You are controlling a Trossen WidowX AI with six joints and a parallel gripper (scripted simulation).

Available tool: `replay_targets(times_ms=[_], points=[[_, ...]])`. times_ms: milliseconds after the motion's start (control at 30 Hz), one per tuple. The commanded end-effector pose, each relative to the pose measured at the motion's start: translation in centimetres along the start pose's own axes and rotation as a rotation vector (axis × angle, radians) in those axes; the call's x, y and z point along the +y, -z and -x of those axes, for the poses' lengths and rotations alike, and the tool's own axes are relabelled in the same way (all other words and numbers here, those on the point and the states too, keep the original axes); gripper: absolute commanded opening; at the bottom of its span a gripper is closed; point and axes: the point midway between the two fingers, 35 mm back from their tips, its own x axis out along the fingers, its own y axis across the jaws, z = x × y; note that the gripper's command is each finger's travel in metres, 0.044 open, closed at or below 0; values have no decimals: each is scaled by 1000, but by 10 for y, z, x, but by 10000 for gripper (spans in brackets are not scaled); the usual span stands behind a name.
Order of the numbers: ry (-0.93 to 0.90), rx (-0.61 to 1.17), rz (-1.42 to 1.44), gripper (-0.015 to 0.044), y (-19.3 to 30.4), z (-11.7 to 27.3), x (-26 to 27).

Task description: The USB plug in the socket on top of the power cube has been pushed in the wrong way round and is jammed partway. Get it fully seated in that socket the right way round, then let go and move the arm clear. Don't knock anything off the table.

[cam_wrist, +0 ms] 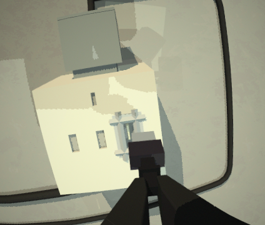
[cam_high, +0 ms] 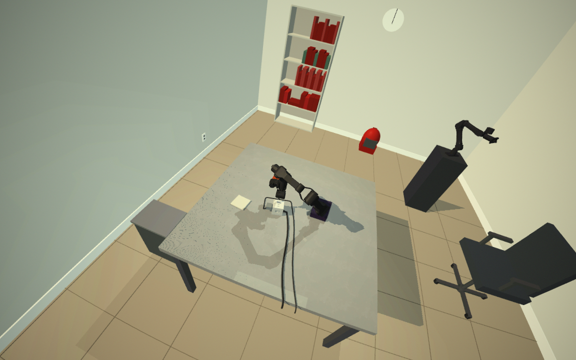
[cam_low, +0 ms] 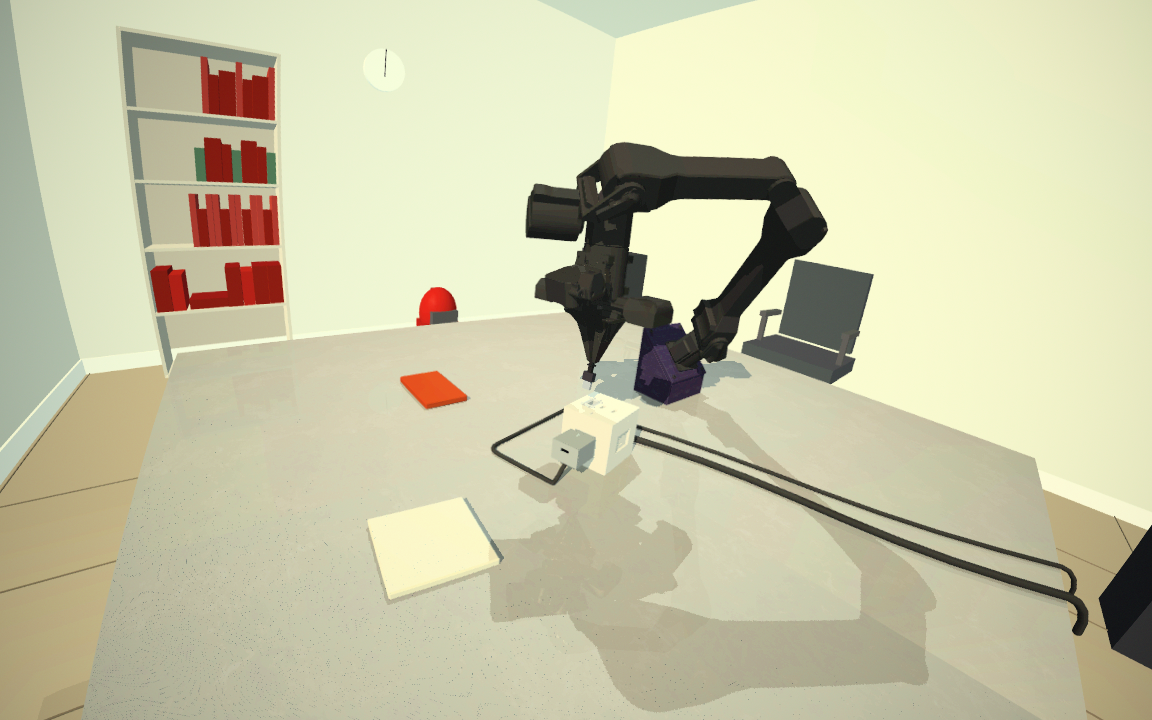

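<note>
Had the gripper (cam_high: 279, 198) (cam_low: 590, 365) (cam_wrist: 151, 186) closed on the USB plug (cam_low: 588, 377) (cam_wrist: 146, 153), pinching it by the dark body. Held it metal end down, above the power cube (cam_high: 277, 206) (cam_low: 613, 440) (cam_wrist: 85, 170) and clear of the socket (cam_wrist: 128, 132). Could not tell which way round the plug faced.

Saw 3 more slots in the cube's top, beside the framed socket. Noted 1 grey block (cam_low: 573, 448) (cam_wrist: 90, 40) at the cube's side, and 2 dark cable runs (cam_high: 283, 268) (cam_low: 875, 529) stretching away over the table (cam_high: 209, 241) (cam_low: 249, 537).

Found 1 cream pad (cam_high: 240, 202) (cam_low: 434, 546) and 1 orange pad (cam_low: 433, 389) lying flat on the tabletop, apart from the cube. Spotted the arm (cam_high: 291, 179) (cam_low: 714, 177) arched over from its purple base (cam_high: 327, 216) (cam_low: 652, 391), also on the table.
</note>
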Motion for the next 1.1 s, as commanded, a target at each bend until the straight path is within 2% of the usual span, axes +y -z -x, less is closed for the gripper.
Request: replay_targets(times_ms=[0, 1067], points=[[1, 0, -87, 0, 0, 0, 0], [1, -1, -925, 0, 0, 0, 0]])
